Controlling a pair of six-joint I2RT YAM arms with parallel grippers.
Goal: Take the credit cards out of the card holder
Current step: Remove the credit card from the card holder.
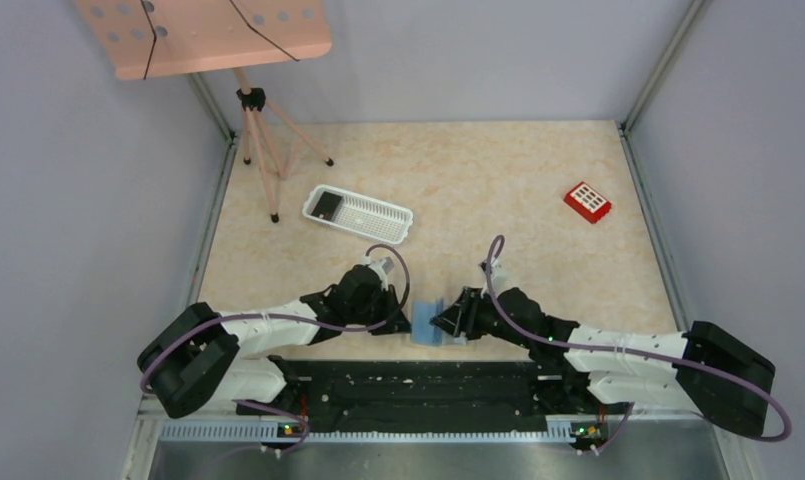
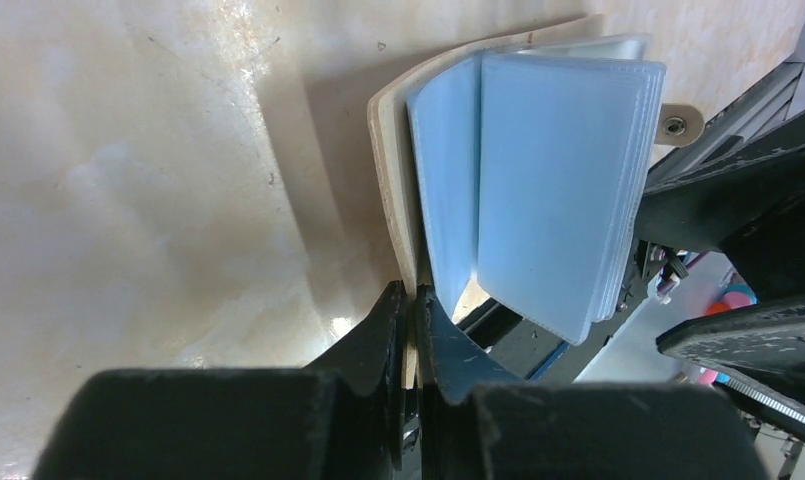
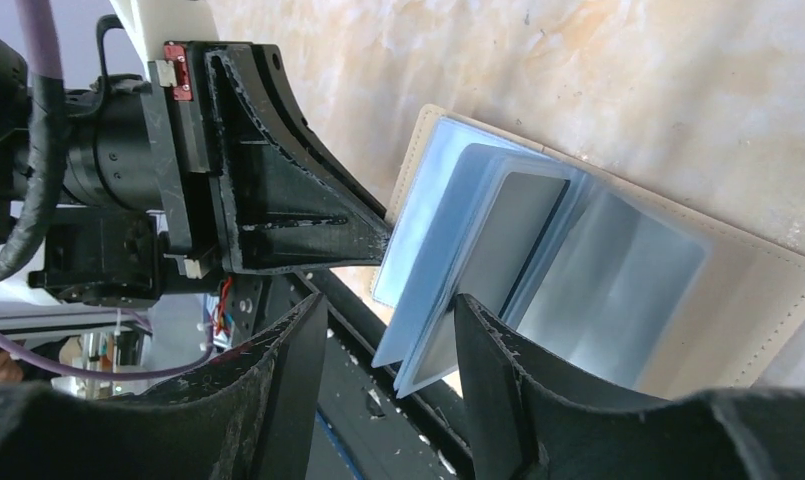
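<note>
The card holder stands opened like a book near the table's front edge, between both arms. My left gripper is shut on the bottom edge of its cream cover, with the pale blue sleeves fanned out to the right. My right gripper is open. The lower corner of several sleeves hangs between its fingers, close to the right finger and apart from the left one. A grey card shows inside one sleeve. The far cover lies flat on the table.
A white slotted basket with a dark item sits behind the left arm. A red box with white squares lies at the back right. A pink stand on a tripod fills the back left corner. A black rail runs along the front edge.
</note>
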